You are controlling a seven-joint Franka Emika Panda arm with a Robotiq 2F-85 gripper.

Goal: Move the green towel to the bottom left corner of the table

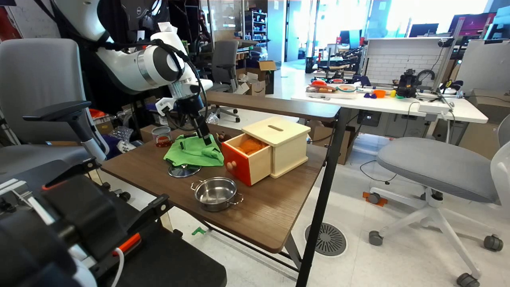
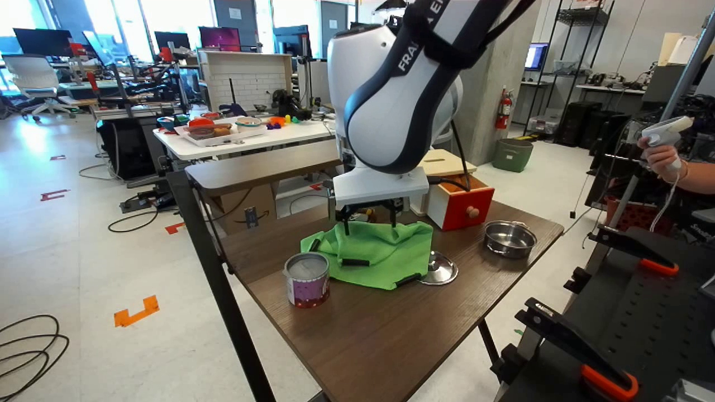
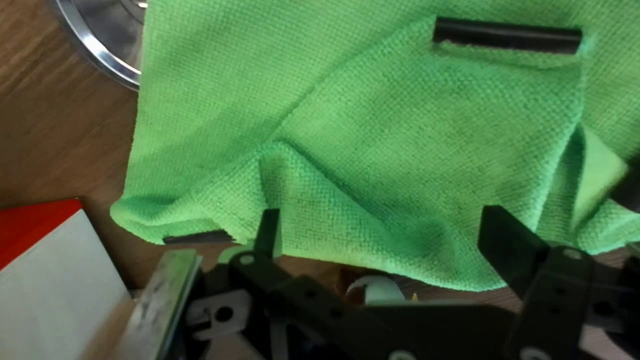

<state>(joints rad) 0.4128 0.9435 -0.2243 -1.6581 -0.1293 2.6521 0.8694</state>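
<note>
The green towel [image 1: 199,155] lies crumpled on the brown table [image 1: 275,211], with black strips at its edges. It also shows in an exterior view [image 2: 391,257] and fills much of the wrist view [image 3: 360,120]. My gripper [image 3: 384,225] is open, its two fingers wide apart over the towel's folded edge. In both exterior views the gripper [image 1: 203,133] [image 2: 370,226] points down at the towel's far part. The fingertips are at or just above the cloth; whether they touch it I cannot tell. Nothing is gripped between them.
A metal lid [image 2: 442,269] lies partly under the towel. A can [image 2: 308,282] stands beside it. A wooden box [image 1: 291,135] with an open red drawer [image 1: 239,165] and a steel pot [image 1: 216,194] stand near. A small brown-white object [image 3: 382,290] lies by the towel. A raised shelf [image 2: 262,167] runs behind.
</note>
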